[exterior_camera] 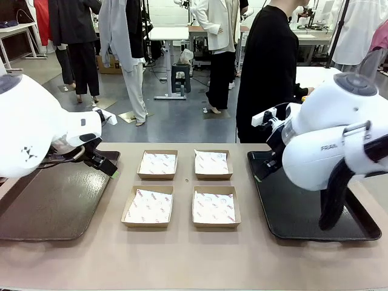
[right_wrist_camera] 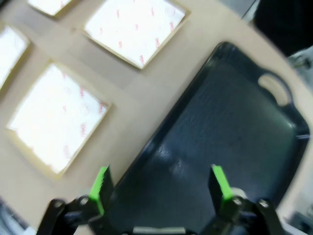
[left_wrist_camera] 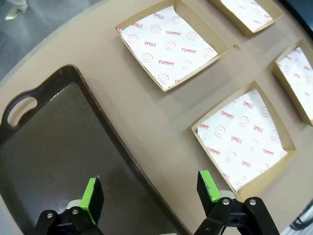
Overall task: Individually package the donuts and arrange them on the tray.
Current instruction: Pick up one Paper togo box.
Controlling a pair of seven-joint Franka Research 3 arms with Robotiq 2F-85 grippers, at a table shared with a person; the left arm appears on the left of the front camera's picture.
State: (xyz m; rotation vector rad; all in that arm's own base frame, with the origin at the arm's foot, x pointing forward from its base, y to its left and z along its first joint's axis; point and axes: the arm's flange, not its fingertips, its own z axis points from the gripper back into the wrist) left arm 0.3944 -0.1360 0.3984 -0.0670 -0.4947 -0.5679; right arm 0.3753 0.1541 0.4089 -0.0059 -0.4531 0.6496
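Hovering over the inner edge of the left tray (left_wrist_camera: 54,142), the left gripper (left_wrist_camera: 151,188) has its jaws spread wide with nothing between them. Mid-bench there are four boxes (exterior_camera: 147,225) in a two-by-two block, each lined with printed paper (exterior_camera: 148,205) and nothing else inside. The right gripper (right_wrist_camera: 159,183) hangs over the inner edge of the right tray (right_wrist_camera: 230,122), jaws also wide apart and holding nothing. A person (exterior_camera: 267,73) stands at the far edge of the bench.

As for the donuts, I honestly can't tell where they are, so packing hasn't started by the look of it. My guess on handling: light, soft and squashy, with glaze that smears and sprinkles that knock off. I'd pinch gently across the ring's plain sides, low down, keeping off the topping.
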